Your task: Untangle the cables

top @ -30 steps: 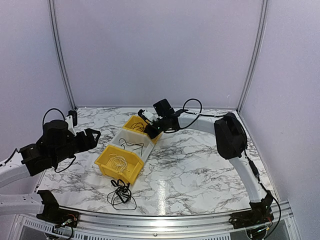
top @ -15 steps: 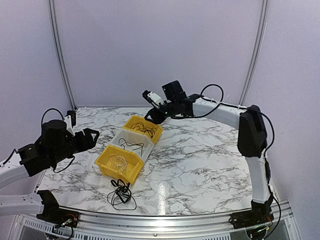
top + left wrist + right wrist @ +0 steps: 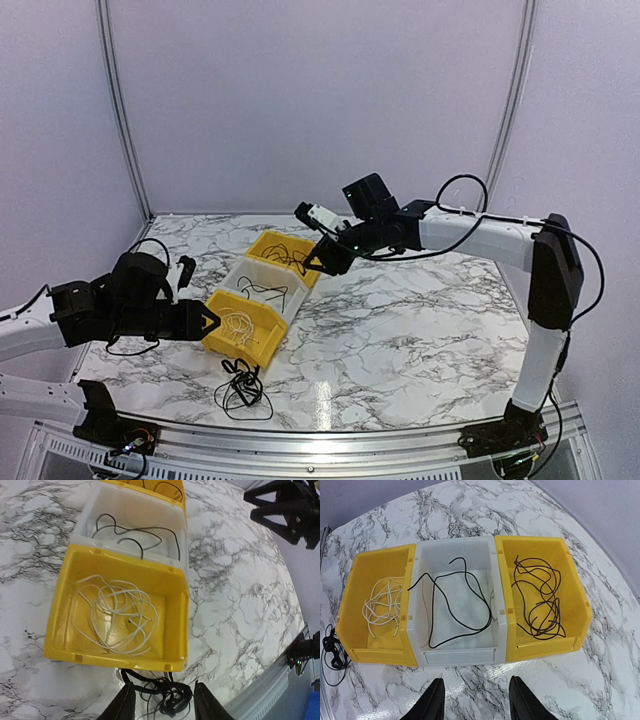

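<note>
1. Pincers first: my left pincer (image 3: pixel 164 703) has its fingers spread and holds nothing. My right pincer (image 3: pixel 476 700) is likewise parted and empty.
2. A tangle of black cables (image 3: pixel 243 388) lies on the table, just in front of the near yellow bin (image 3: pixel 262 347). In my left wrist view it shows between my fingers, lower down.
3. Loose white cables (image 3: pixel 117 615) lie coiled inside that near yellow bin.
4. 1 black cable (image 3: pixel 455 602) curls in the white middle bin (image 3: pixel 460 545).
5. Looped black cables (image 3: pixel 540 600) lie in the far yellow bin (image 3: pixel 577 602).
6. All 3 bins stand side by side, touching, on the marble table (image 3: pixel 400 330).
7. My left pincer hangs at the near yellow bin's left corner. My right pincer hovers above the far yellow bin's right side, its arm stretched across from the right.
</note>
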Controlling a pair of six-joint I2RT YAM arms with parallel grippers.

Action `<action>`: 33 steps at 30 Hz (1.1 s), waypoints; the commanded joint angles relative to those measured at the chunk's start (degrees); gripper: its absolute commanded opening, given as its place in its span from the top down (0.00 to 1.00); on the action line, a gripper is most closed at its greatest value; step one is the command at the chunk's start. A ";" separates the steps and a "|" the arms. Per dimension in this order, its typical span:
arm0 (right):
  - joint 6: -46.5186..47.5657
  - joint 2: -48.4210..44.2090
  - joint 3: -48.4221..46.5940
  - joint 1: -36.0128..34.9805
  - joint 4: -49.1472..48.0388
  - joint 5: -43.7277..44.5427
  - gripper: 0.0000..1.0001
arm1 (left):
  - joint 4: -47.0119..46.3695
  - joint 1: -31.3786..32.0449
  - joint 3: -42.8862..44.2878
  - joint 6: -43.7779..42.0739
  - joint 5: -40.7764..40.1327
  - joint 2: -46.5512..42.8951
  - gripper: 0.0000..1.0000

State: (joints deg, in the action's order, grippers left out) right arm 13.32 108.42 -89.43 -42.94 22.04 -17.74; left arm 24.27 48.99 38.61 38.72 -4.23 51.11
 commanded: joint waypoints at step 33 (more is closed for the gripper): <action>4.50 -21.32 16.35 -0.10 -1.53 -1.96 0.55 | -7.76 15.70 -2.59 -7.70 -11.50 21.44 0.81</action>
State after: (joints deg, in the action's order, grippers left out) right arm 17.45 88.60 -73.23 -43.16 21.02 -19.68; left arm 18.74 64.47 36.73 29.63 -14.79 73.71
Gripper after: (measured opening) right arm 0.449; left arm 0.276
